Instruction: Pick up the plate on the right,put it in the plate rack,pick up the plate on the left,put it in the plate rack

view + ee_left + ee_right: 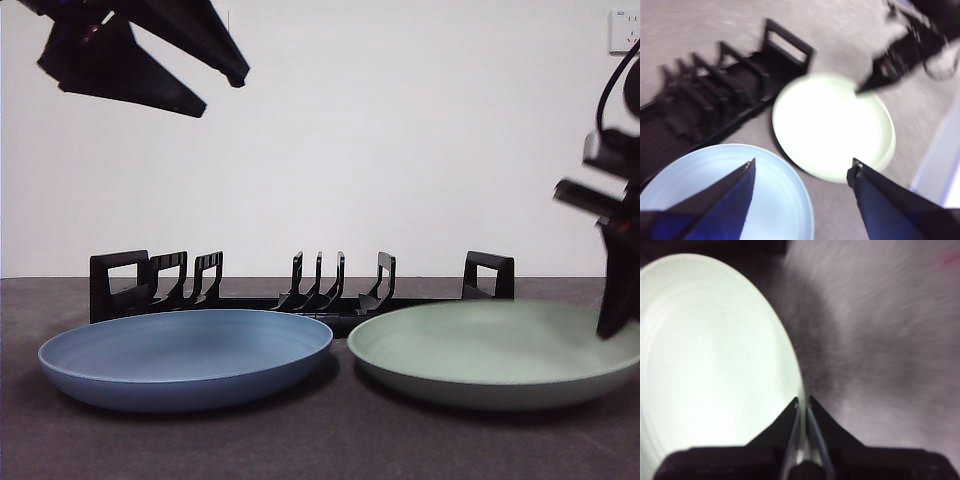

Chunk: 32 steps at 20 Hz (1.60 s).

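Right end effector [803, 402] pinches the green plate's [480, 345] rim at its right edge, jaws pressed onto it; left end effector [802, 172] hangs spread above the blue plate [185, 350]. Both plates lie on the counter [320, 440] before the empty rack [300, 290]. No writing readable; a wall socket [623, 30] sits top right.

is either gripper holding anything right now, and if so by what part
The right gripper has its fingers closed on the rim of the green plate, which lies on the table. The left gripper hangs open above the blue plate, holding nothing.
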Motion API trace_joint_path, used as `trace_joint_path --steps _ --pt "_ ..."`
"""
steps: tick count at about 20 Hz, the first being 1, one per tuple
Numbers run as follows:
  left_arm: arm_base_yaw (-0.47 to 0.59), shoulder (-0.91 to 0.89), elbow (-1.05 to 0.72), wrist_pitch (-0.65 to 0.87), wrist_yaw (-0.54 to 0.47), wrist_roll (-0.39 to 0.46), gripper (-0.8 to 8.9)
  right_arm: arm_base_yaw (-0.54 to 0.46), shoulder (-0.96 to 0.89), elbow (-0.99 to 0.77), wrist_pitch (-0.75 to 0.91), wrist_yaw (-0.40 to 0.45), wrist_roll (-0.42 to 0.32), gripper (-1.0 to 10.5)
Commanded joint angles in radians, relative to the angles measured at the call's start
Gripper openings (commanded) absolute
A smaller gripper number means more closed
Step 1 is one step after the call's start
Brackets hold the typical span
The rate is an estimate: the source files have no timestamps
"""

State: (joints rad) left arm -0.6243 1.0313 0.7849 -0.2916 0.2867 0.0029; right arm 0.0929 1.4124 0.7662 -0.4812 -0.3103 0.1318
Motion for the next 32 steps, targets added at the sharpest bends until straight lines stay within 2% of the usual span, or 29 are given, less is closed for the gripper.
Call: trace_joint_path --steps 1,4,10,12,21,26,32 --pt "-0.052 0.0 0.003 -0.018 -0.006 0.126 3.16 0.001 -0.068 0.005 -0.043 -0.005 0.031 -0.1" --pt "-0.171 0.0 0.003 -0.036 -0.117 0.243 3.15 0.002 -0.125 0.062 -0.141 -0.006 0.033 -0.1" --pt "-0.442 0.003 0.003 -0.043 -0.45 0.635 3.15 0.101 -0.128 0.185 -0.271 -0.007 0.032 -0.1" --pt "-0.494 0.01 0.003 -0.048 -0.524 0.705 3.15 0.143 -0.128 0.206 -0.284 -0.032 0.035 -0.1" --pt "-0.514 0.09 0.003 -0.152 -0.522 0.753 3.14 0.209 -0.128 0.256 -0.33 -0.112 0.047 -0.1" --pt "-0.514 0.132 0.003 -0.15 -0.521 0.788 2.98 0.235 -0.128 0.256 -0.342 -0.111 0.047 -0.1" --pt "-0.514 0.151 0.003 -0.149 -0.513 0.788 -0.15 0.243 -0.128 0.256 -0.343 -0.111 0.047 -0.1"
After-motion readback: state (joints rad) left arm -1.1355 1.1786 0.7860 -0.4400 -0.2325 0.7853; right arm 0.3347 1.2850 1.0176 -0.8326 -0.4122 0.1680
